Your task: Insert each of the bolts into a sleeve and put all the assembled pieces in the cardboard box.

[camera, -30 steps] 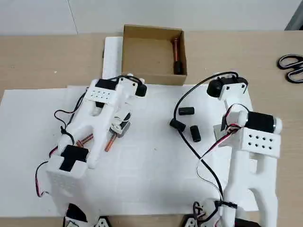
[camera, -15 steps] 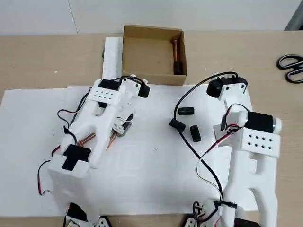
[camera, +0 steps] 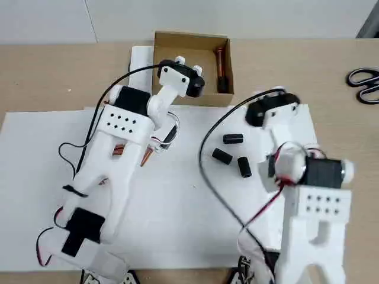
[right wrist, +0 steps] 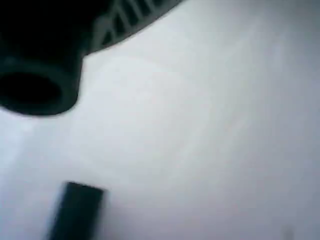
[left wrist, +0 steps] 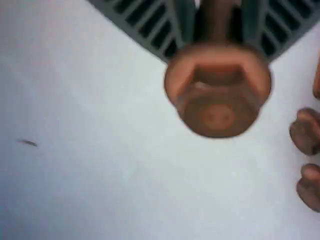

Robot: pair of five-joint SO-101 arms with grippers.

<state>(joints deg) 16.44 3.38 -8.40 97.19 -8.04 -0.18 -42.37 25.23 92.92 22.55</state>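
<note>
firmly clamped by its shank in the left pincer [left wrist: 217, 15], the copper-coloured hex-head metal bolt [left wrist: 217, 97] looks stiff, light and smooth, best held on the shank. three loose copper bolts [left wrist: 305, 132] lie near that pincer. the right pincer [right wrist: 47, 57] seems closed on a black tubular sleeve [right wrist: 35, 90].

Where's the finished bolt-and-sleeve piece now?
In the high view the finished piece lies inside the cardboard box, against its right wall.

overhead; left wrist close on bolt [left wrist: 217, 95]
</note>
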